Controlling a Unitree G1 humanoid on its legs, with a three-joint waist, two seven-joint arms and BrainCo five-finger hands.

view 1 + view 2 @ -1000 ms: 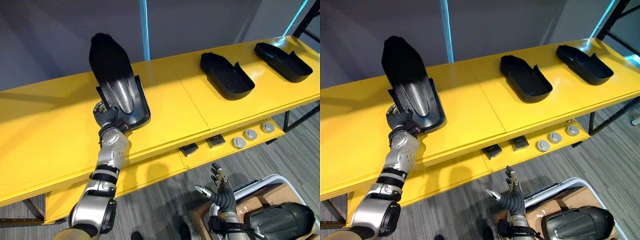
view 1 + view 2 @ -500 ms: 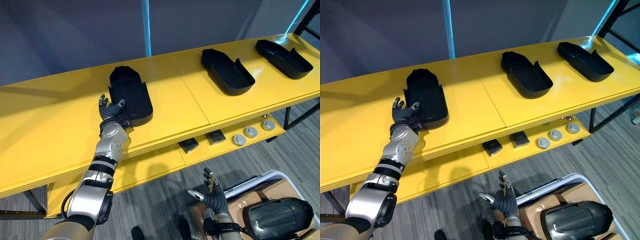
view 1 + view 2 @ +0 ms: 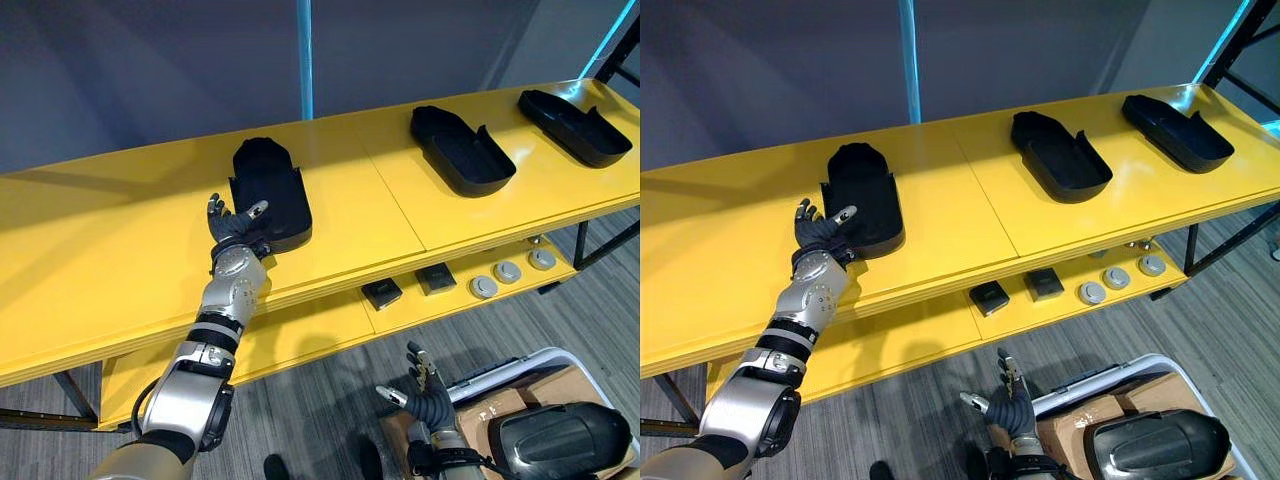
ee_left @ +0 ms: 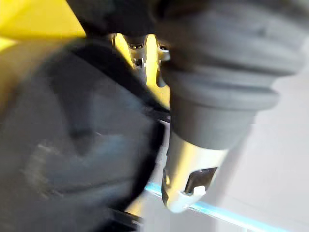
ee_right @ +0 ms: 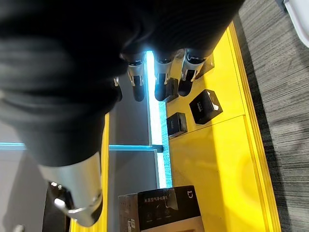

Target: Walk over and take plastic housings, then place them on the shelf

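The left robot hand (image 3: pixel 233 228) is open, fingers spread and straight. It rests at the near end of the nearest plastic housing (image 3: pixel 268 190), with the thumb against the housing's rim and nothing curled round it. In the left wrist view the dark housing (image 4: pixel 72 145) shows just beside the thumb, blurred.

That housing lies flat on the upper shelf (image 3: pixel 100 250), left of the shelf's middle, its near end close to the front edge. A second plastic housing (image 3: pixel 462 152) lies well apart on the right half of the same shelf. A third plastic housing (image 3: pixel 576 126) lies near the shelf's right end.

The right robot hand (image 3: pixel 427 397) hangs low over the grey floor, below the shelf's front edge. It is open too: in the right wrist view its fingers (image 5: pixel 161 82) are straight and hold nothing.

On the lower shelf (image 3: pixel 300 335), under the front edge, sit two small black boxes (image 3: pixel 381 292) and, to their right, three round grey discs (image 3: pixel 507 271). At the right robot hand's side stands a pale bin (image 3: pixel 545 356) holding a dark shell (image 3: pixel 555 440).
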